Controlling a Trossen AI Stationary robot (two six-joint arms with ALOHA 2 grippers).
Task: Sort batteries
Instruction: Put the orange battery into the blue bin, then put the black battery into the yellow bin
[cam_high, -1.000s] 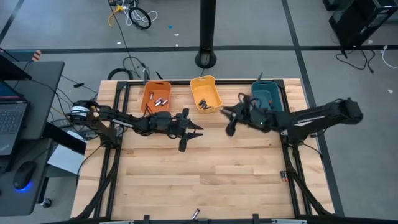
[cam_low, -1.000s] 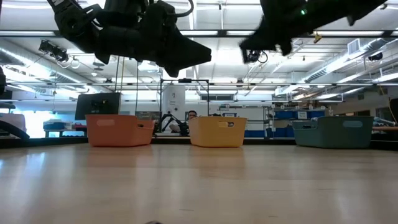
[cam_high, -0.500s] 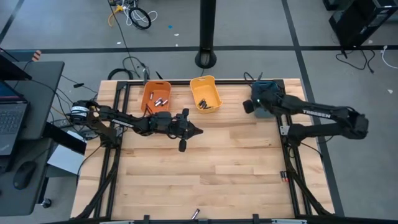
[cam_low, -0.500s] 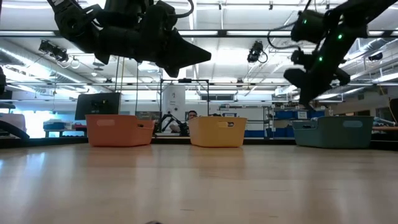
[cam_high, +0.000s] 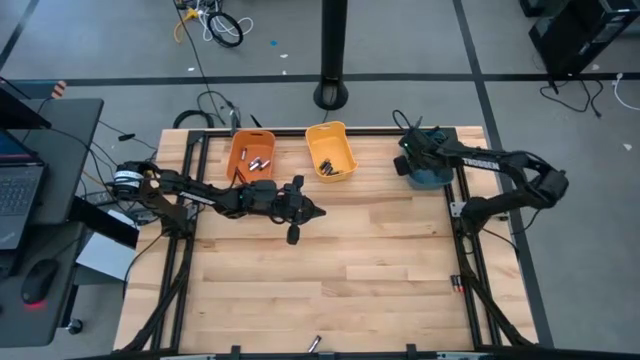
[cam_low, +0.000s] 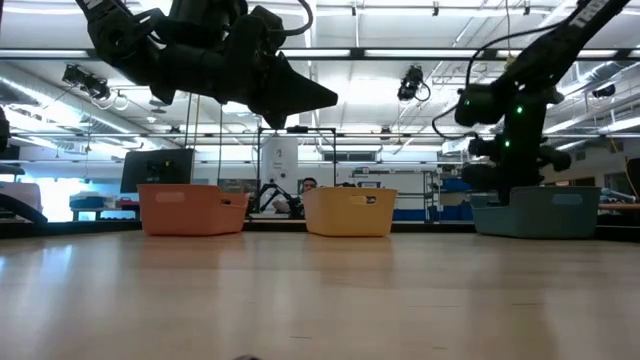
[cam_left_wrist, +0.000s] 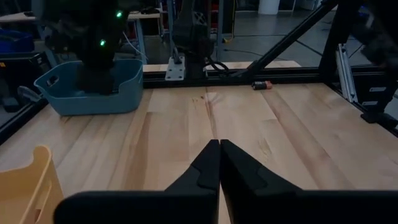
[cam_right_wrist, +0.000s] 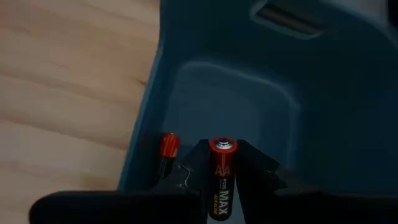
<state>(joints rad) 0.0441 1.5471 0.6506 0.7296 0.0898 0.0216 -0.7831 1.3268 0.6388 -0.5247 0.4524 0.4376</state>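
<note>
The right gripper (cam_right_wrist: 222, 163) is clamped on an AA battery (cam_right_wrist: 221, 180), a black cell with a red top and silver cap, held upright between the two dark fingers (cam_right_wrist: 261, 171) and poised over the inside of the teal bin (cam_right_wrist: 236, 93). A second battery (cam_right_wrist: 166, 149) with a red end lies against the bin's near wall, just beside the gripper. From above, the right gripper (cam_high: 412, 155) sits over the teal bin (cam_high: 434, 178) at the far right corner of the worktop (cam_high: 330, 270), and in the low view the arm drops into that bin (cam_low: 545, 212) from above. The left gripper (cam_left_wrist: 219, 163) has its fingers pressed together with nothing between them, hanging above bare wood near the middle of the worktop (cam_left_wrist: 249, 118); from overhead the left gripper (cam_high: 312, 211) is just in front of the orange bin (cam_high: 241, 150) and the yellow bin (cam_high: 333, 133). Several silvery batteries (cam_high: 262, 163) lie in the orange bin and a few dark batteries (cam_high: 327, 168) lie in the yellow bin. One loose battery (cam_high: 456, 282) rests beside the frame rail at the right edge of the worktop, and another small cell (cam_high: 314, 344) lies at the near edge. In the low view the orange bin (cam_low: 192, 210), yellow bin (cam_low: 349, 211) and teal bin stand in a row along the far side.
</note>
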